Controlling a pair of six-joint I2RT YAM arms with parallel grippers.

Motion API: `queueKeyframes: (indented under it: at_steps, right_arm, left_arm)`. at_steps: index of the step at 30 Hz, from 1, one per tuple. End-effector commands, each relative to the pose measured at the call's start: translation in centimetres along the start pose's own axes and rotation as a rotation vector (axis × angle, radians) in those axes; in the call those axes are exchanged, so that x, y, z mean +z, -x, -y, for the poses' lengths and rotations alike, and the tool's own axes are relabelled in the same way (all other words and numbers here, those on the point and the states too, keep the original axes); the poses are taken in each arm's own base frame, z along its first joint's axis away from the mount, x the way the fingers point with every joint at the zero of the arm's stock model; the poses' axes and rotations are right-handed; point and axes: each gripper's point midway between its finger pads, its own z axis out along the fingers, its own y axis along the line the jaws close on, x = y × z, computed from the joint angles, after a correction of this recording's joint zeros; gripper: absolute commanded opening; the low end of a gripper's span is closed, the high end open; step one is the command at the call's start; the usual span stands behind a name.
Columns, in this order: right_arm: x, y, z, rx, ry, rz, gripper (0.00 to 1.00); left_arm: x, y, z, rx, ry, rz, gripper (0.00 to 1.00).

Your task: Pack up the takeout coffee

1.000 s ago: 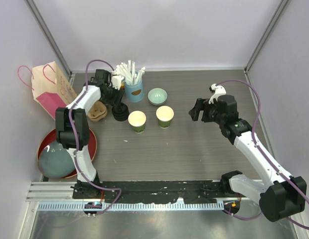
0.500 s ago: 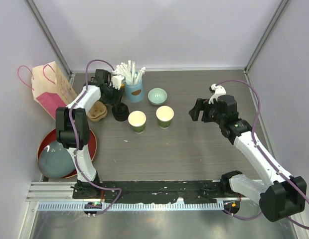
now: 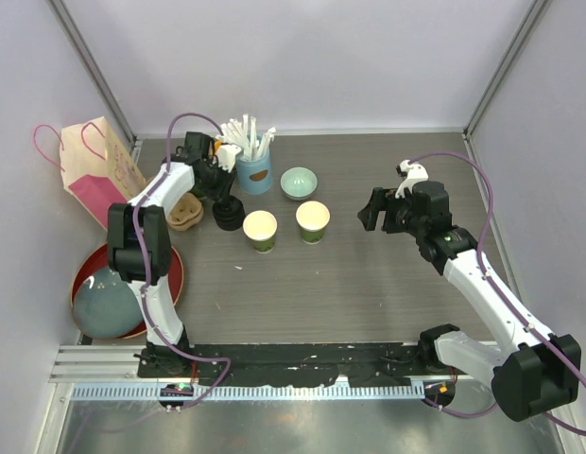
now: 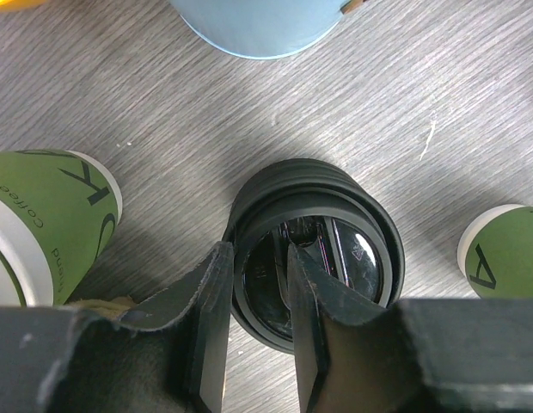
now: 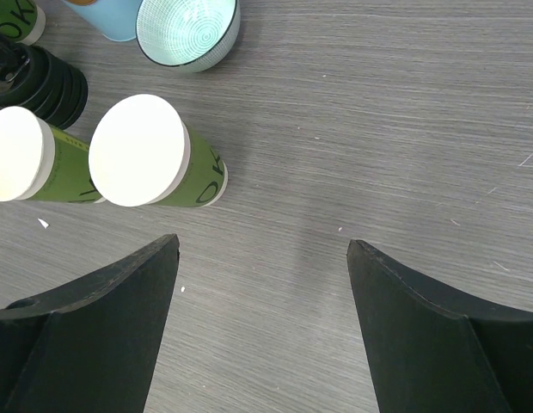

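**Left gripper** (image 4: 260, 258): sits over the stack of round black plastic lids (image 4: 335, 182), back left on the grey wood-grain table (image 3: 369, 284). My fingers (image 4: 211, 284) stand narrow, one outside the top lid's rim and one inside its hollow, with the rim between them. My reading is that a thin edge pinch is how one lid gets peeled off the stack. I cannot tell whether the pads are biting the rim yet.

**Right gripper** (image 5: 262, 248): spread wide with nothing in it, hanging over bare table to the right of the cups. I judge this a waiting post, clear of my left arm's work.

**Task items:** one small dark-green paper cup (image 3: 260, 230) and its twin (image 3: 313, 221) stand upright side by side mid-table. Their cream insides show and neither has a lid. The first is just beside the lid stack. Neither is packed yet.

**Views:**
- **Overhead:** gives the layout. The blue cup of white straws (image 3: 254, 170) and the pale green bowl (image 3: 299, 183) sit behind the cups. The pink-and-tan paper bag (image 3: 94, 170) is at the far left and is probably the destination. My left arm hides the pinch here.
- **Left wrist:** the only view showing how my fingers straddle the rim. It also shows a further green printed cup (image 4: 43, 215) close left of the stack, hidden from above.
- **Right wrist:** confirms those jaws are empty.
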Motion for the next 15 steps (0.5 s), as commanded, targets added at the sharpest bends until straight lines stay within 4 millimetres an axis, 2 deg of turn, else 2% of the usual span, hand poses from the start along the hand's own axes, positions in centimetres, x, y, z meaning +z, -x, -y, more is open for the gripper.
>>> queueKeyframes:
  at_steps: [1, 8, 15]
  right_arm:
    - [-0.1, 0.6, -0.5, -0.016, 0.025, 0.03, 0.84]
    - [-0.1, 0.6, -0.6, -0.015, 0.026, 0.03, 0.84]
    - [-0.3, 0.6, -0.5, -0.014, 0.024, 0.035, 0.84]
  left_arm:
    - [-0.3, -0.9, 0.1, 0.018, 0.006, -0.038, 0.33]
    - [-0.7, -0.9, 0.4, 0.024, -0.003, -0.032, 0.24]
    - [-1.7, 0.0, 0.6, 0.014, -0.007, -0.007, 0.06]
